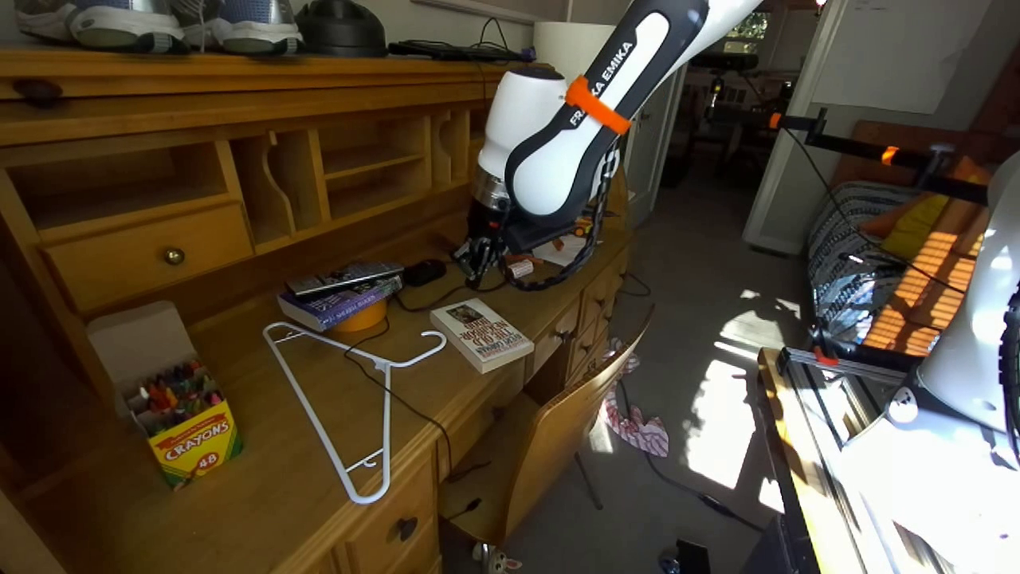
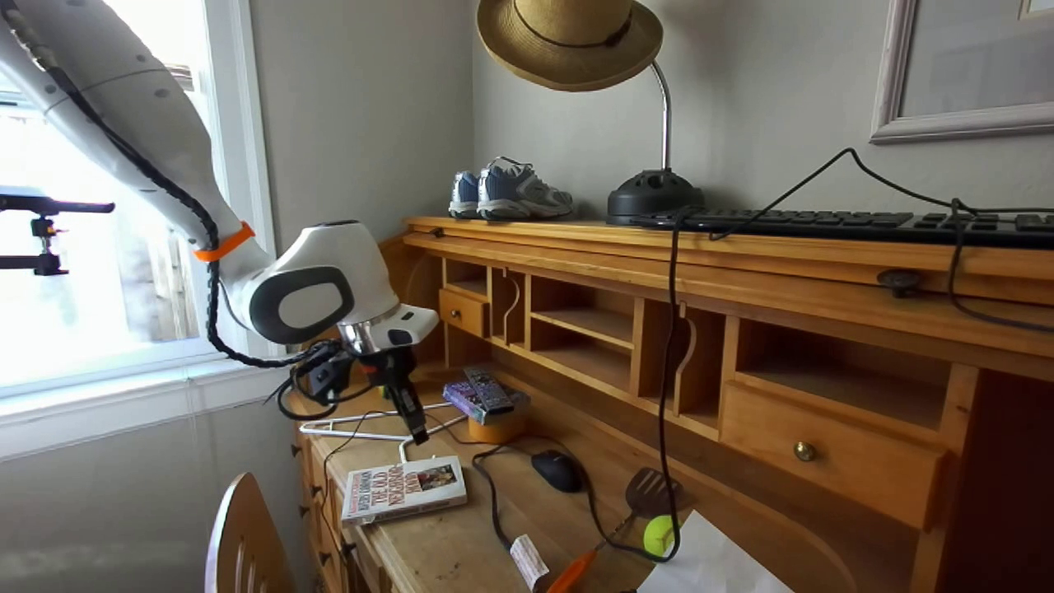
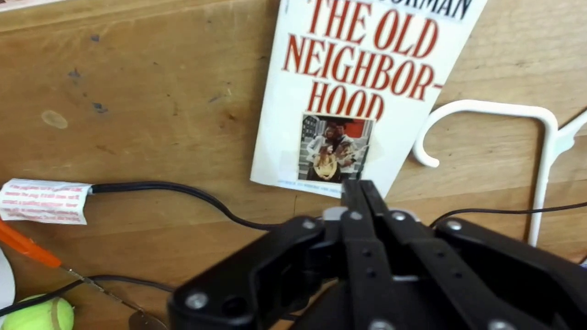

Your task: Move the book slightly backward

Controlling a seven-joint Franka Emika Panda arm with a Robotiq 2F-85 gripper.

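Observation:
The book (image 1: 482, 333) is a cream-white paperback with red title letters and a small photo. It lies flat near the desk's front edge and shows in both exterior views (image 2: 405, 487). In the wrist view the book (image 3: 348, 91) has its photo end towards me and its top cut off by the frame. My gripper (image 3: 364, 183) is shut with nothing between the fingertips. In both exterior views the gripper (image 1: 473, 283) points down and hovers over or beside the book's photo end (image 2: 421, 441). It appears apart from the book.
A white hanger (image 1: 386, 363) lies beside the book, with its hook close to it. A stack with a purple book and remotes (image 1: 343, 295) sits on an orange thing. A crayon box (image 1: 191, 430), mouse (image 2: 557, 470), cables, spatula (image 2: 650, 492) and tennis ball (image 2: 659, 535) are also around.

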